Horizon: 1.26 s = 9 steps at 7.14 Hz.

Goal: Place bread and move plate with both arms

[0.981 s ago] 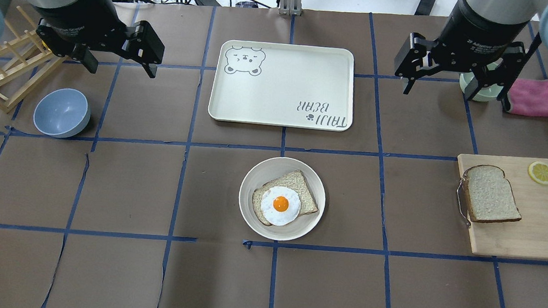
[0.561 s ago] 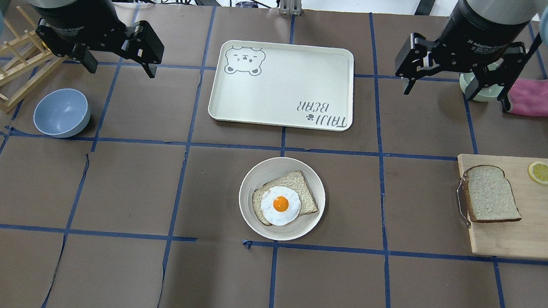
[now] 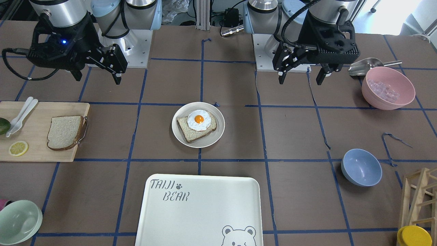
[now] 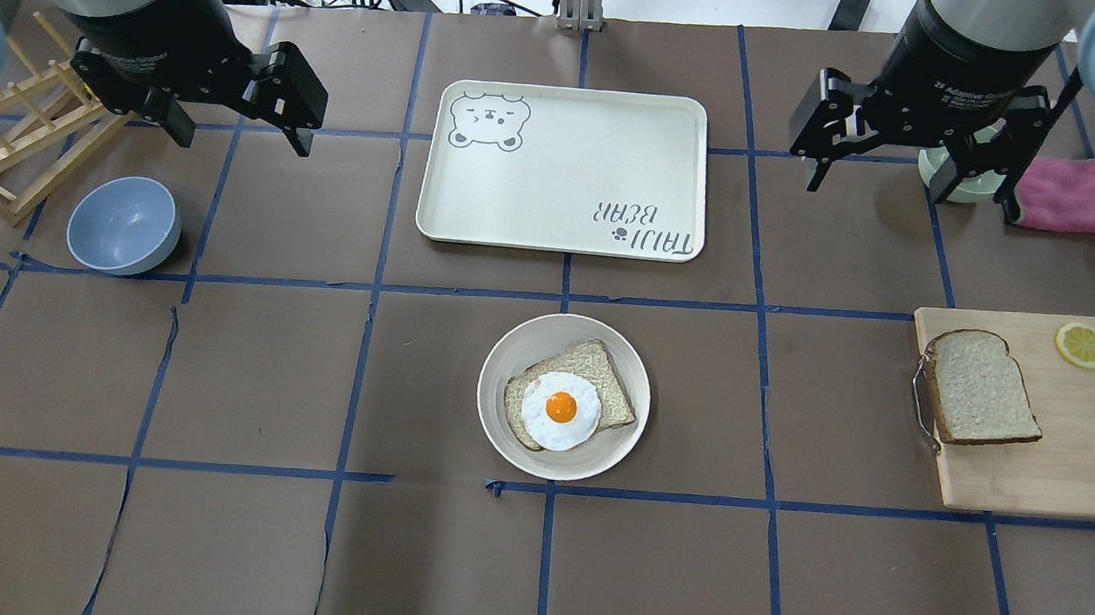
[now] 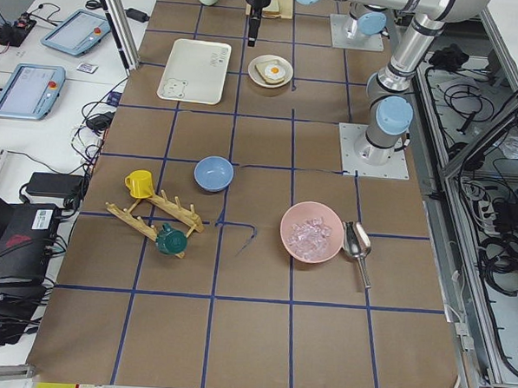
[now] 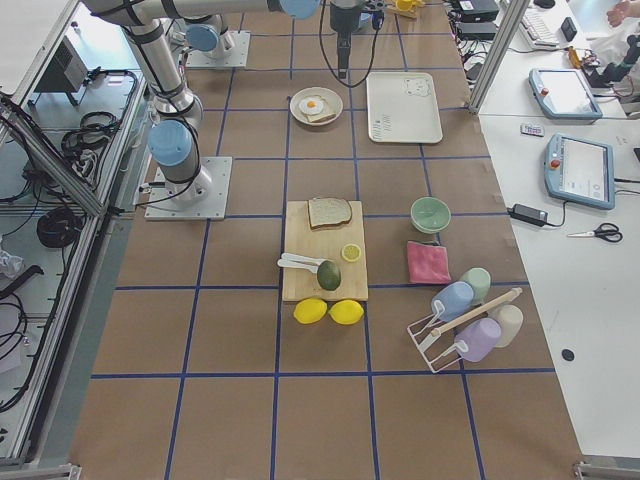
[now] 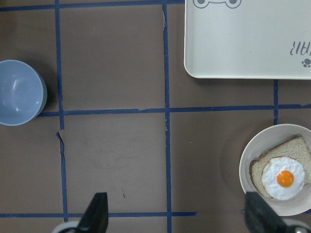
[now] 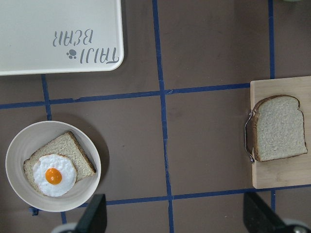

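Note:
The bread [image 4: 982, 388] lies flat on the wooden cutting board [image 4: 1045, 466] at the right; it also shows in the front view [image 3: 65, 132] and the right wrist view [image 8: 279, 128]. The plate [image 4: 515, 350] sits mid-table and holds a darker slice with a fried egg [image 4: 560, 409]; it also shows in the other views [image 3: 213, 136] [image 7: 265, 138] [image 8: 29, 141]. My left gripper [image 4: 242, 140] [image 3: 301, 81] [image 7: 177, 218] hangs open and empty above the table's far left. My right gripper [image 4: 880, 191] [image 3: 97, 79] [image 8: 176, 218] hangs open and empty above the far right.
The white bear-print tray [image 4: 566, 169] lies beyond the plate. A blue bowl [image 4: 123, 225] and a wooden rack [image 4: 11, 145] stand at the left. A green bowl [image 3: 18, 222] and a pink cloth [image 4: 1071, 192] are behind the board. A pink bowl [image 3: 387, 88] is at the near left.

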Available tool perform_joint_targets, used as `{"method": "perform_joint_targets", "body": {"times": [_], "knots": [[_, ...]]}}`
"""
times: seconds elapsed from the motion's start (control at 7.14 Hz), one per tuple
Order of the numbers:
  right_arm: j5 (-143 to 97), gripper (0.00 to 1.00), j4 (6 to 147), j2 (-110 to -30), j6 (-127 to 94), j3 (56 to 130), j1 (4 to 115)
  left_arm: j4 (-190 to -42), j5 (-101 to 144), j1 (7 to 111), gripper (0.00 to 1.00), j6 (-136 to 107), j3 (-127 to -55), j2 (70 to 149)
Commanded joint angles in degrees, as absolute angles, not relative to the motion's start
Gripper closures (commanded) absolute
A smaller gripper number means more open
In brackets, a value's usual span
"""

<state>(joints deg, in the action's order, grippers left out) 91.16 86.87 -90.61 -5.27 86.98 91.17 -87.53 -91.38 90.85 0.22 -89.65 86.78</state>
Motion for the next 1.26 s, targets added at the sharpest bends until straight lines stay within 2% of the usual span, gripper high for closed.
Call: {"method": "perform_joint_targets", "body": {"times": [0.0,1.12], "knots": [[91.32,0.0,84.9,-90.53,-4.92,87.01,91.05,-87.54,-91.41,90.88,0.0,0.18,-89.65,86.83],[91.32,0.0,82.44,-89.91,-4.84,87.01,90.7,-87.8,-91.49,90.79,0.0,0.44,-89.74,86.31]]}}
